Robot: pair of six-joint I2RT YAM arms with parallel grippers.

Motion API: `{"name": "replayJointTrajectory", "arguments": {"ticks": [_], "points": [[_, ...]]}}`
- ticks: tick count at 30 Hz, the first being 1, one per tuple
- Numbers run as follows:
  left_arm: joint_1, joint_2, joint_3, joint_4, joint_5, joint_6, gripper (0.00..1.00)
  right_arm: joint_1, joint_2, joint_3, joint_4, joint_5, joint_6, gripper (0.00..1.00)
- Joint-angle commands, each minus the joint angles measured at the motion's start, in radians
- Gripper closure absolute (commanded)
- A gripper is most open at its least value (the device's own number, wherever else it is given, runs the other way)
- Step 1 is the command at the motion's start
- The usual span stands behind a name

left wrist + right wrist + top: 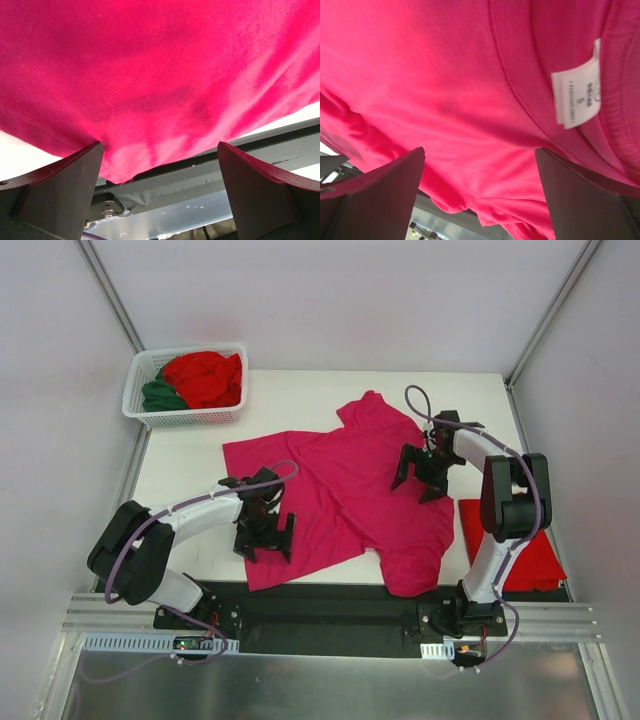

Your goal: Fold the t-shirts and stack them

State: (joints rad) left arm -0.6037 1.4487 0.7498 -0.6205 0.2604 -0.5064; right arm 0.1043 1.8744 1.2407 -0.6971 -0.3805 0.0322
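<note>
A magenta-pink t-shirt [350, 480] lies spread and rumpled across the middle of the table. My left gripper [264, 540] is open over its near left hem; the left wrist view shows the hem corner [117, 172] between the spread fingers [55, 190]. My right gripper [418, 480] is open over the shirt's right side near the collar; the right wrist view shows pink cloth [445, 100] and a white neck label [577, 95]. A folded bright red t-shirt [520, 540] lies at the near right. Red [205, 378] and dark green [163, 395] shirts sit in the basket.
A white lattice basket [140, 410] stands at the far left corner. The black base rail [330, 605] runs along the near edge. White walls enclose the table on three sides.
</note>
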Motion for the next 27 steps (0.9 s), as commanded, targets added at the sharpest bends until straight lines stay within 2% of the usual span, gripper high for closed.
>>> {"name": "replayJointTrajectory", "arguments": {"ticks": [1,7,12,15,18,19,20,22,27], "points": [[-0.019,-0.020,0.048,-0.085,-0.019,0.000,0.01,-0.005,0.035,0.074,-0.044,0.000,-0.026,0.04],[-0.018,-0.076,0.085,-0.211,-0.141,0.039,0.01,-0.005,0.032,0.080,-0.070,-0.020,-0.054,0.04],[-0.015,-0.085,0.105,-0.260,-0.182,0.026,0.01,0.000,-0.063,0.046,-0.071,-0.052,-0.035,0.04],[-0.004,-0.071,0.147,-0.260,-0.129,0.009,0.01,0.006,-0.116,0.031,-0.065,-0.072,-0.002,0.04],[-0.011,-0.047,0.216,-0.204,-0.009,-0.007,0.01,0.011,-0.145,0.029,-0.068,-0.092,0.011,0.04],[-0.013,-0.047,0.218,-0.171,0.078,-0.020,0.01,0.014,-0.152,0.028,-0.068,-0.098,0.012,0.04],[-0.013,-0.045,0.209,-0.089,0.115,-0.026,0.01,0.015,-0.155,0.028,-0.068,-0.109,0.012,0.04],[-0.013,-0.010,0.172,-0.023,0.190,-0.034,0.01,0.026,-0.165,0.019,-0.064,-0.113,0.014,0.04],[-0.002,0.122,0.045,0.181,0.281,-0.063,0.01,0.034,-0.190,-0.006,-0.059,-0.123,0.009,0.04]]}}
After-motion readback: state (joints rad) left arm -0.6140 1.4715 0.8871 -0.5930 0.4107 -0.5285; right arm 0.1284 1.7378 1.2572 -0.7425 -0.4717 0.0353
